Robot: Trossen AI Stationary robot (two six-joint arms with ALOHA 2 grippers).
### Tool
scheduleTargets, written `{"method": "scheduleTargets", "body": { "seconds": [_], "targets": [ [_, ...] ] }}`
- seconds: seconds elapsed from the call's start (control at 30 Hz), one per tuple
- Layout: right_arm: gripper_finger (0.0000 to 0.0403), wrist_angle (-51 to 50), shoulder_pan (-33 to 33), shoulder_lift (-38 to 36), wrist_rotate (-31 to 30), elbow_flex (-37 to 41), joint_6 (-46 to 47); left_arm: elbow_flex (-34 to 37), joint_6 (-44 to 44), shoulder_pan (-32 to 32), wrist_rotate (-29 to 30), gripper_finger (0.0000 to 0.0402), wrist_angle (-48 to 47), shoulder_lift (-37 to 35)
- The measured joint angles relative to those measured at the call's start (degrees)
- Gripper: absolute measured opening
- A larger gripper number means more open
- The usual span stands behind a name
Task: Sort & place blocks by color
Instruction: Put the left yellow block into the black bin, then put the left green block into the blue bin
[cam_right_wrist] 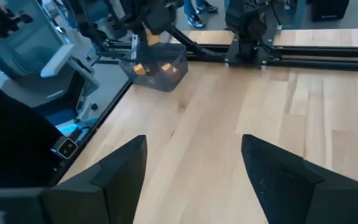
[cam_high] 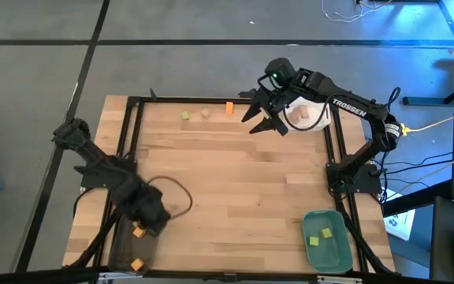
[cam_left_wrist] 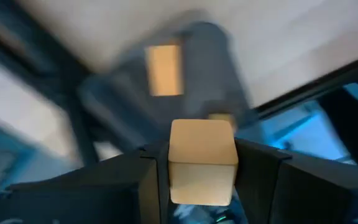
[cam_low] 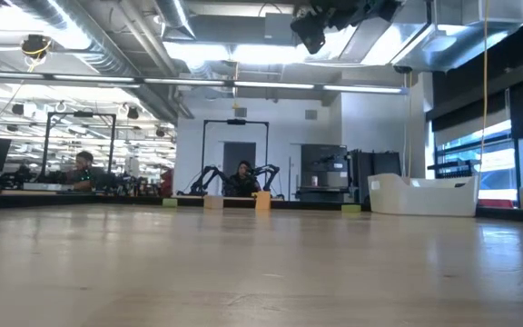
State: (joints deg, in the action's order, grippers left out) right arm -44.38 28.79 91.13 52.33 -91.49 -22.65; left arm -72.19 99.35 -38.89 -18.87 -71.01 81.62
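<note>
My left gripper (cam_left_wrist: 202, 177) is shut on a pale orange block (cam_left_wrist: 202, 155), held over the grey tray (cam_high: 123, 251) at the table's near left corner. Two orange blocks (cam_left_wrist: 164, 70) (cam_left_wrist: 220, 117) lie in that tray. My right gripper (cam_high: 265, 122) hangs open above the table near its far edge, touching nothing; its fingers frame bare wood in the right wrist view (cam_right_wrist: 194, 168). A green block (cam_high: 185, 116), a tan block (cam_high: 205, 112) and an orange block (cam_high: 229, 108) rest on the table along the far edge. My left gripper pinches the pale orange block between its two fingers (cam_left_wrist: 146, 186), one on each of two opposite side faces (cam_left_wrist: 174, 168). The fingers point down from above. The block is lifted clear, level, above the grey tray's inside.
A white tray (cam_high: 312, 101) with tan blocks stands at the far right corner, close behind my right gripper. A green tray (cam_high: 339, 251) with two green blocks lies at the near right. A black frame (cam_high: 132, 101) rims the table. The middle is bare wood.
</note>
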Motion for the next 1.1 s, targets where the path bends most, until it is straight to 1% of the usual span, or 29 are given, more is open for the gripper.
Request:
{"method": "scheduleTargets", "body": {
  "seconds": [0.13,0.27,0.43,0.57,0.73,0.83,0.97,1.03,1.1],
  "targets": [
    [0.0262,-0.5,-0.9,0.0,-0.2,0.0,0.1,5.9,10.7,-6.5,1.1,0.0109,10.9,0.0],
    [0.0262,-0.5,-1.4,0.0,-0.2,0.0,0.1,11.2,16.9,-10.4,2.0,0.0109,19.3,0.0],
    [0.0262,-0.5,-1.5,0.0,-0.2,0.0,1.3,16.3,18.6,-12.1,3.3,0.0109,26.6,0.0],
    [0.0262,-0.5,-1.5,0.0,-0.3,0.0,1.4,19.1,18.7,-12.3,3.3,0.0112,28.0,0.0],
    [0.0262,-0.5,-1.5,0.0,-1.3,0.0,1.4,20.6,17.7,-12.3,3.4,0.0160,28.5,0.0],
    [0.0262,-0.5,-1.5,0.0,-4.7,0.0,3.2,20.7,16.8,-12.3,4.6,0.0172,28.4,0.0],
    [0.0262,-0.5,-1.5,0.0,-11.3,0.0,5.4,20.7,16.0,-12.3,5.3,0.0173,28.4,0.0],
    [0.0262,0.6,-1.5,0.0,-14.9,0.0,10.1,20.7,16.1,-12.1,6.6,0.0173,28.3,0.0],
    [0.0262,2.9,-1.7,0.0,-21.8,0.0,18.1,20.7,16.0,-11.4,8.8,0.0173,28.1,-0.6]
  ]
}}
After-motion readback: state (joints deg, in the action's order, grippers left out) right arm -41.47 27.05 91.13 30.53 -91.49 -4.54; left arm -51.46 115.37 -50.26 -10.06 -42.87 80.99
